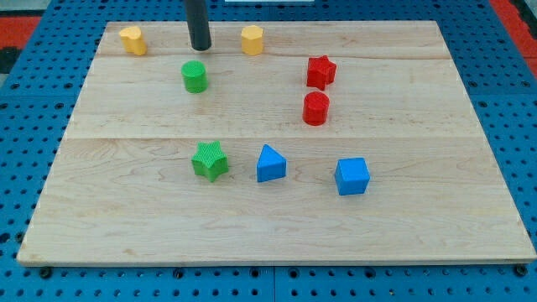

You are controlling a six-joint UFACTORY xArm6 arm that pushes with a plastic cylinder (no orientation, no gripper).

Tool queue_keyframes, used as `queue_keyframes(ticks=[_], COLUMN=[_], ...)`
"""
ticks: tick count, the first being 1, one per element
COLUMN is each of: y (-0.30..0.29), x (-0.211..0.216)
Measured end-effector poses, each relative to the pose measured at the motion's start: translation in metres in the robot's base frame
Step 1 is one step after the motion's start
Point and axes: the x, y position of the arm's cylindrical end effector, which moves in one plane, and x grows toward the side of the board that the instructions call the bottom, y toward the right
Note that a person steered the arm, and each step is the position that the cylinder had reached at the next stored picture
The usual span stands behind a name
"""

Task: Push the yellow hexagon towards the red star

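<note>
The yellow hexagon (pixel 252 39) stands near the view's top, a little left of centre. The red star (pixel 320 71) lies to its right and slightly lower. My tip (pixel 200 48) touches the board left of the yellow hexagon, with a clear gap between them, and just above the green cylinder (pixel 195 76). A second yellow block (pixel 132 39), its shape unclear, sits at the top left.
A red cylinder (pixel 315 108) stands just below the red star. A green star (pixel 210 160), a blue triangular block (pixel 270 164) and a blue cube (pixel 352 176) lie in a row across the lower middle of the wooden board (pixel 453 210).
</note>
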Motion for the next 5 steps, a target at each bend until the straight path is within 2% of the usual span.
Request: queue_keyframes(ticks=[3, 5], y=[0.079, 0.09], x=[-0.01, -0.01])
